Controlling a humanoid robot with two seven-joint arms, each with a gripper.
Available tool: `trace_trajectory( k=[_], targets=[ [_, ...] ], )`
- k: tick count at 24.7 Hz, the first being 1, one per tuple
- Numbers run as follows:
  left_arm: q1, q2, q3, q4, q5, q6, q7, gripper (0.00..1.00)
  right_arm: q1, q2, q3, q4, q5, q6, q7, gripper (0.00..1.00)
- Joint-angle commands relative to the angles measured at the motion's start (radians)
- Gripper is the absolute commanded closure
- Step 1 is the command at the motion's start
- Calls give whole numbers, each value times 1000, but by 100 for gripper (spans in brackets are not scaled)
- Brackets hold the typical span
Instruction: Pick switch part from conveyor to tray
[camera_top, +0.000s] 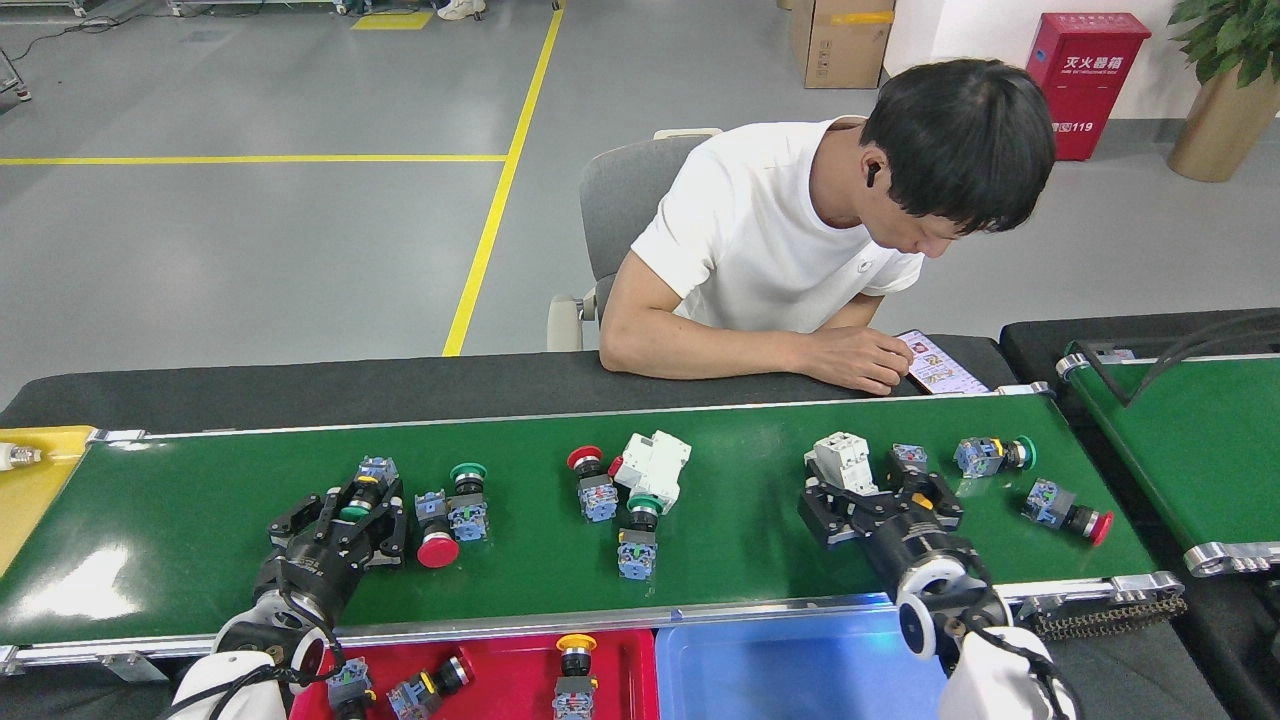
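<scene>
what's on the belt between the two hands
In the head view, between the left hand and right hand: a red and a green-capped switch, then a white breaker with two switches beside it.

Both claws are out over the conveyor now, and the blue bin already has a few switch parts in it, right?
Not quite. In the head view, the switch parts already collected lie in the red tray; the blue bin shows none. The rest holds: the left claw and right claw are both over the conveyor.
</scene>
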Motion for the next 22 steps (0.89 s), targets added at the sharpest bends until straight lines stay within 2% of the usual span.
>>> trace_trajectory(
  k=[1, 3, 7, 9, 13, 14, 15, 16, 17, 18, 19, 21, 22],
  targets=[
    [42, 10, 7, -104, 23, -12, 13, 97, -18, -10, 16, -12, -3, -31, -45, 90],
    [131, 13, 20, -226, 30, -14, 13, 96, -18, -10, 16, -18, -3, -45, -68, 94],
    [347, 11, 29, -487, 24, -15, 15, 96, -7, -12, 10, -74, -16, -97, -68, 95],
    [441, -1, 17, -562, 10, -12, 16, 96, 27, -38, -10, -160, -55, -141, -62, 95],
    [548, -9, -63, -596, -88, -8, 87, 94, 199, -128, -21, -395, -171, -259, -37, 95],
    [561, -7, -69, -596, -92, -8, 93, 85, 246, -164, -27, -450, -210, -308, -34, 94],
    [573, -9, -69, -596, -92, -6, 93, 69, 289, -194, -43, -487, -245, -361, -36, 94],
    [578, -15, -65, -596, -94, -3, 94, 48, 331, -223, -63, -510, -279, -424, -36, 93],
    [578, -23, -62, -596, -94, -3, 96, 34, 369, -253, -96, -516, -325, -525, -36, 91],
    [576, -26, -60, -596, -94, -6, 94, 14, 390, -271, -136, -505, -365, -629, -36, 90],
    [574, -27, -58, -596, -92, -6, 96, 0, 403, -280, -167, -484, -386, -672, -34, 89],
    [576, -29, -49, -596, -89, -2, 96, 0, 426, -279, -188, -463, -388, -672, -34, 85],
    [579, -30, -26, -596, -86, 1, 96, 0, 439, -277, -188, -464, -388, -672, -30, 79]
  ],
)
